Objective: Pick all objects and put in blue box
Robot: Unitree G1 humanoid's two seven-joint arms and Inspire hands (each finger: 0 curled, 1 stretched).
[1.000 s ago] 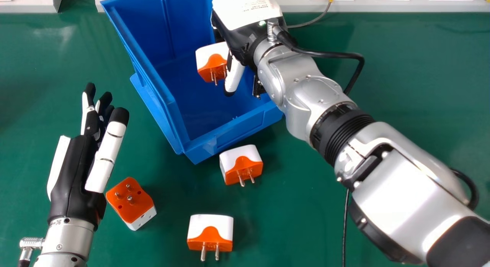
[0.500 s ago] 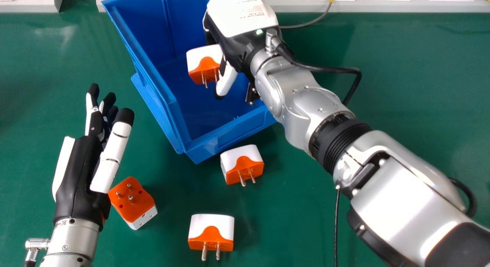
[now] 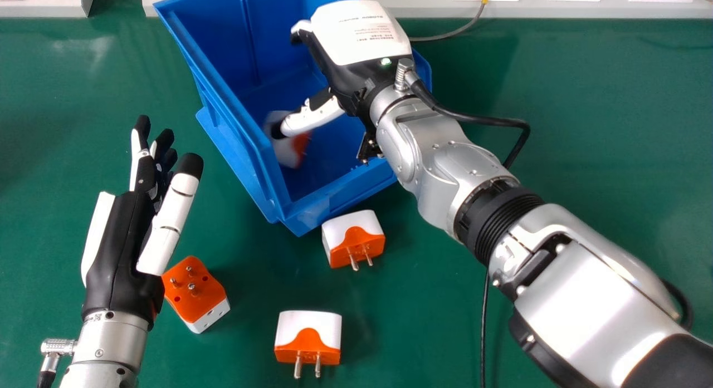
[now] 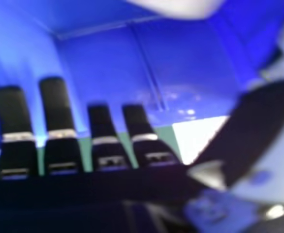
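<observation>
Right hand open over the blue box, blurred adapter below its thumb

Right hand [image 3: 362, 40] is above the blue box [image 3: 340, 196], back of the hand up. In its own view the fingers [image 4: 55, 102] are straight with gaps between them, pinching nothing. Thumb [image 3: 312, 118] points out over the box interior, clear of the fingers.

The blurred adapter [image 3: 288, 154] is inside the box outline in the head view, near the side wall on the robot's left. White body, orange patch on one side, tilted, partly hidden by the thumb. Smeared, so pins can't be made out. Can't tell if it touches the thumb or the box floor.

Three more adapters on the green table [image 3: 445, 282], all sharp:
- Near adapter [image 3: 308, 335], closest to the robot: white body, orange pin face with a rounded hump rising into the white, two metal pins pointing toward the robot.
- Box-side adapter [image 3: 352, 235], just beside the box's front corner: same white and orange pattern, sits slightly turned, two pins out toward the robot.
- Left adapter [image 3: 196, 292], just beside the left hand: orange pin face up, three short metal pins and small dark holes, white side with small openings, turned askew.

Left hand [image 3: 120, 254] is well above the table on the robot's left, fingers extended and bunched close, thumb straight, holding nothing
</observation>
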